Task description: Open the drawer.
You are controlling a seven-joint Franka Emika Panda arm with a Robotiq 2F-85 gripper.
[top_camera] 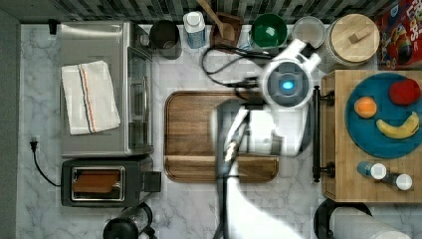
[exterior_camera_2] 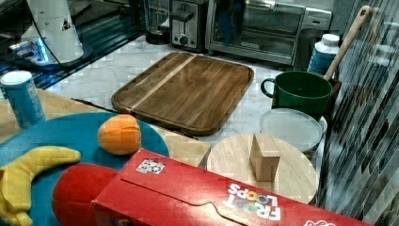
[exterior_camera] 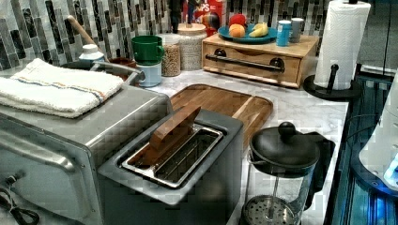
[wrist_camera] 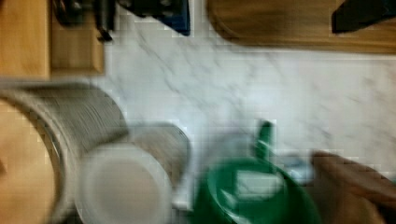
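The drawer is a light bamboo box at the top view's right, and its long black bar handle faces the tray. In the left view the drawer front sits flush and shut behind its handle. My arm's wrist hovers just off the handle's far end, toward the top view's left, and hides the gripper below it. In the blurred wrist view a corner of the drawer shows beside my gripper. The two dark fingers stand apart with marble between them and hold nothing.
A dark wooden tray lies mid-counter. A toaster oven and a toaster stand at the top view's left. A green mug, jars and a bottle line the back. A blue fruit plate tops the drawer unit. A paper towel roll stands beside the unit.
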